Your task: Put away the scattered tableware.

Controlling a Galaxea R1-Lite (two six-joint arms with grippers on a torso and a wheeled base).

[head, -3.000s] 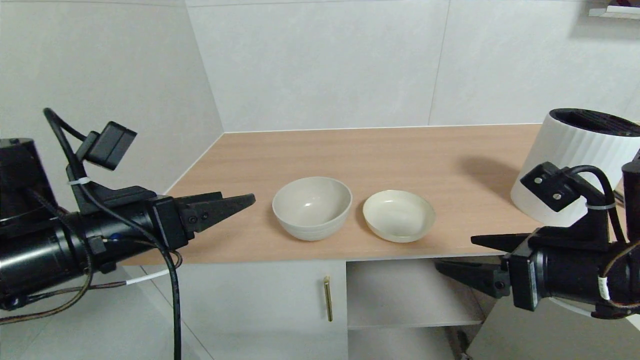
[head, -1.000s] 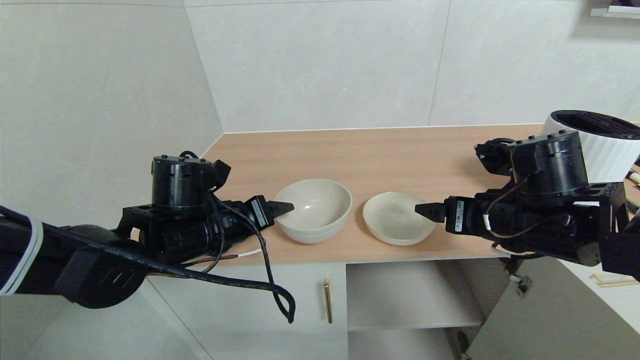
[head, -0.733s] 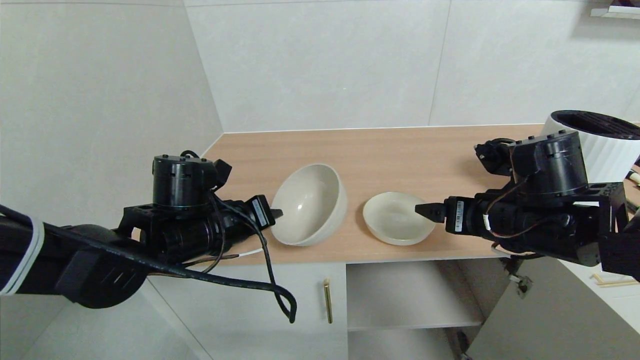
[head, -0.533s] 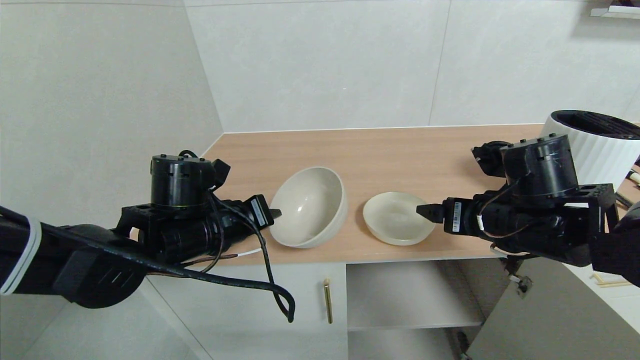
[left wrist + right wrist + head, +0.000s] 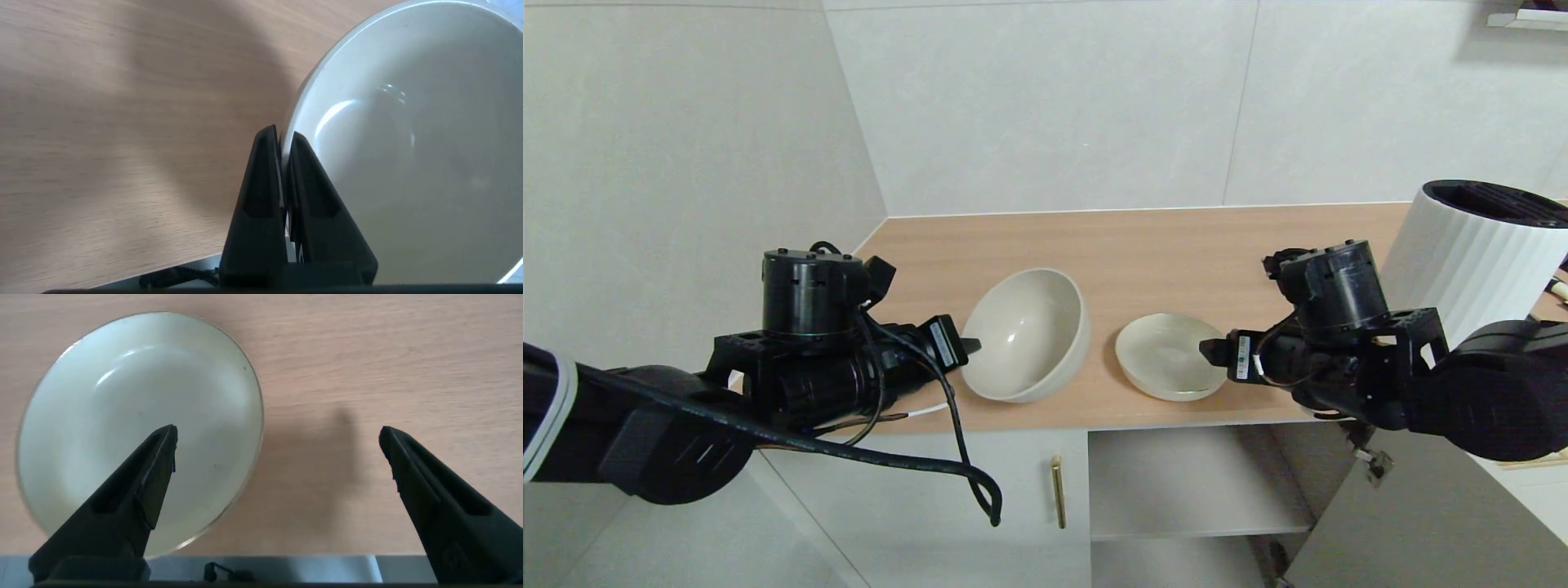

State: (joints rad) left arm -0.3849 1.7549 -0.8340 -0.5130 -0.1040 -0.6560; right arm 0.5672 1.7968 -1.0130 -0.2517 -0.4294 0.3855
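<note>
Two pale pieces of tableware sit side by side near the front edge of a wooden counter [image 5: 1143,253]. The deep bowl [image 5: 1029,335] is tipped up on its side, its opening turned toward 9 o'clock. Whether its lower edge touches the wood or hangs just above it cannot be told. At the bowl's 3 o'clock, near it but apart, the shallow dish [image 5: 1172,355] lies flat and upright on the counter.

The left gripper [image 5: 970,345] comes in from 9 o'clock and meets the deep bowl at the rim on that side. In the left wrist view its fingers [image 5: 263,175] are pressed together with the thin rim pinched between them, one inside the bowl and one outside.

The right gripper [image 5: 1209,353] comes in from 3 o'clock and sits at the 3 o'clock rim of the shallow dish. In the right wrist view its fingers are spread wide: one hangs over the inside of the dish, the other over bare wood, with the rim between them and neither seen touching it.

A white ribbed container [image 5: 1478,245] with a dark top stands at about 2 o'clock from the dish, at the counter's right end. Below the counter, at 6 o'clock from the deep bowl, is a closed cabinet door [image 5: 980,506] with a brass handle [image 5: 1057,490]. Beside it, at 6 o'clock from the dish, is an open compartment [image 5: 1184,482] with a shelf. Pale tiled wall [image 5: 1045,106] rises behind at 12 o'clock.
</note>
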